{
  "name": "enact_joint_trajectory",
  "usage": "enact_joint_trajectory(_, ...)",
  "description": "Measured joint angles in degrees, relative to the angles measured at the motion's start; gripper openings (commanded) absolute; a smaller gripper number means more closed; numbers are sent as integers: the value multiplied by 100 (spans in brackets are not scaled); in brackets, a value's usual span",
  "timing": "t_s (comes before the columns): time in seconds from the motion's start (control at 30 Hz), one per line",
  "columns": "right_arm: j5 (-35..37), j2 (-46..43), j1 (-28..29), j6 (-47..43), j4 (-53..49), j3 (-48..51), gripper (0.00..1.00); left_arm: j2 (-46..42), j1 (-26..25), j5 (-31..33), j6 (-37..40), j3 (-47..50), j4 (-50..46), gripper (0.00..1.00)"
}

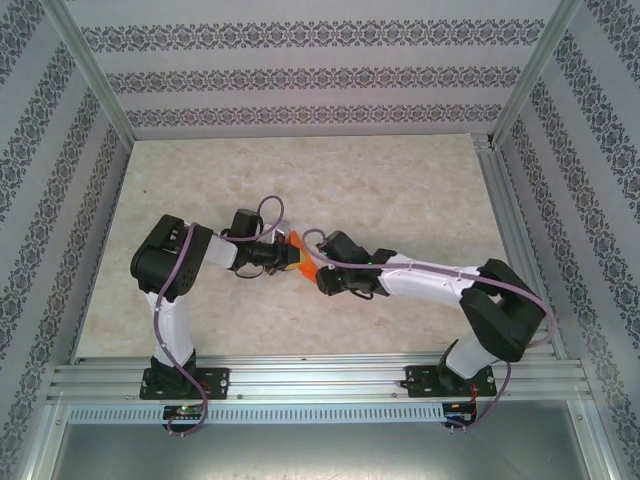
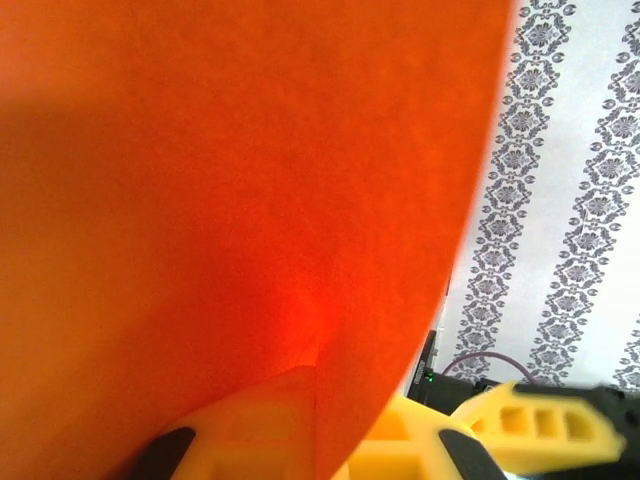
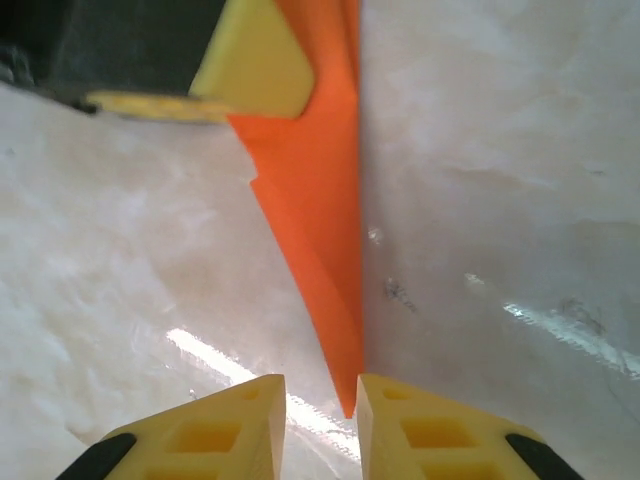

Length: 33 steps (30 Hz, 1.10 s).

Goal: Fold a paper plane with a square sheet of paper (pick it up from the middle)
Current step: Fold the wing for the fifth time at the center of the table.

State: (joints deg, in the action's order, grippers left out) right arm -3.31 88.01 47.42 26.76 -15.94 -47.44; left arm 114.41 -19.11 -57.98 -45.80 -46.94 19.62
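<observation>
My left claw (image 1: 288,255) is closed on the folded orange paper (image 3: 320,230) and holds it above the counter (image 3: 500,200). My right claw (image 3: 321,400) stands slightly open at its tip, probably to regrip.

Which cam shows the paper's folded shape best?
Right wrist: the paper reads as a narrow layered point, its tip at the right gripper. Left wrist gives a blurred orange surface up close. Top external gives a small orange patch.
</observation>
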Motion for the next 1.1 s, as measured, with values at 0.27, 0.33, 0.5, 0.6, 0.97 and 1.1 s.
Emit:
enact_joint_trajectory(0.27,-1276,-214,-859,1121,1694,979,15,-42,138,-15,765,-197,-750,0)
enact_joint_trajectory(0.33,-1482,-118,-892,1272,1976,981,14,-50,184,-48,890,-203,-846,0)
enact_joint_trajectory(0.5,-1956,337,-925,1731,2804,1005,28,-52,289,-175,1069,-214,-984,0)
enact_joint_trajectory(0.6,-2035,476,-929,1867,3121,1097,35,-52,332,-234,1067,-199,-981,0)
enact_joint_trajectory(0.97,-1152,826,-229,590,2520,778,37,-52,358,-216,807,-153,-837,0)
enact_joint_trajectory(1.1,-739,1001,-52,52,2127,507,31,-52,363,-205,752,-144,-815,0)
